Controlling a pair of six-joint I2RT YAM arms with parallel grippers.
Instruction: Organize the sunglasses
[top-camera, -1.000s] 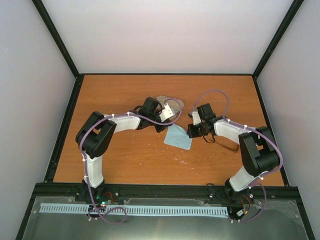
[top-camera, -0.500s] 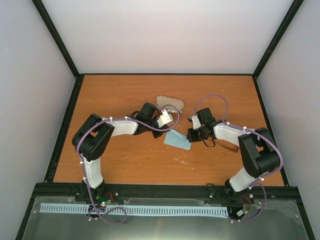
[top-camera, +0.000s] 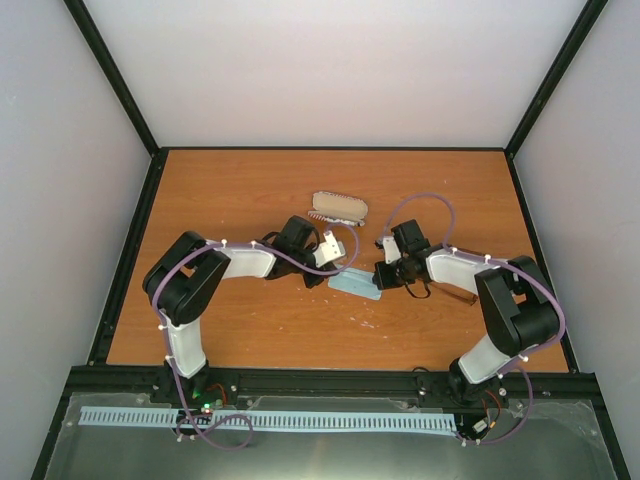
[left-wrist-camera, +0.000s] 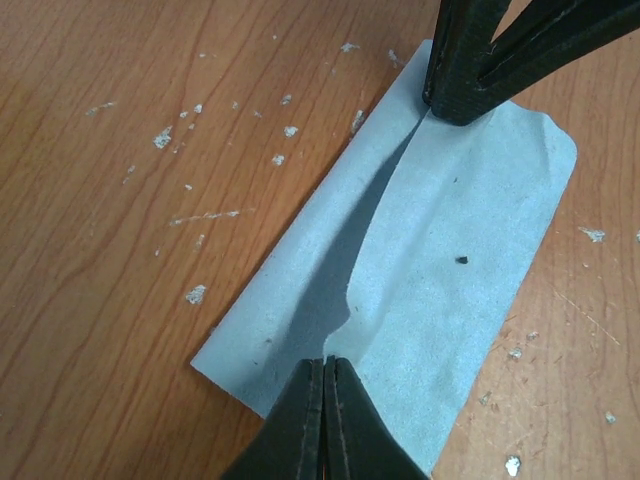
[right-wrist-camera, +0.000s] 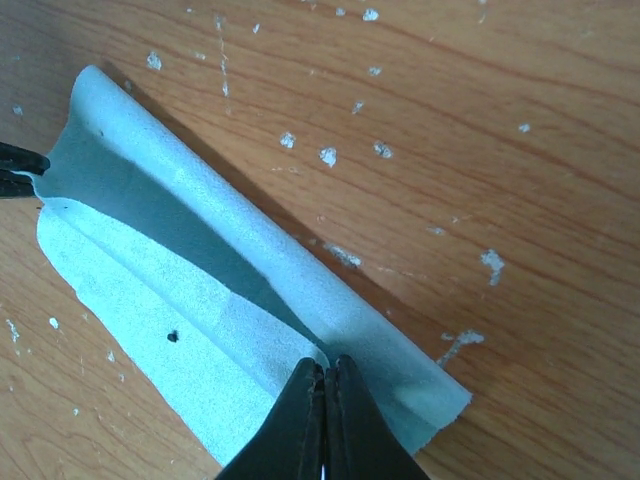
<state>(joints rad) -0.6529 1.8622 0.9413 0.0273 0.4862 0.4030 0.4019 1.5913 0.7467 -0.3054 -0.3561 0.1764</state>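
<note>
Sunglasses (top-camera: 462, 295): on the bench (top-camera: 240, 190), on the outer side of the right jaws, away from the left jaws. The right forearm covers part of them, so only a thin brown stretch shows, and only from above.
Cloth (left-wrist-camera: 440, 250): light blue, lying on the bench between the two sets of jaws. It is folded lengthwise, and a raised crease runs from one set of jaws to the other. A small dark speck sits on its upper face.
Left jaws: pressed together, pinching the crease at one short end of the cloth.
Right jaws: pressed together, pinching the crease at the opposite short end.
Case (top-camera: 338, 208): oval, patterned, flat on the bench beyond the left jaws, apart from the cloth.
Bench: orange-brown wood grain, with pale flecks scattered around the cloth.
</note>
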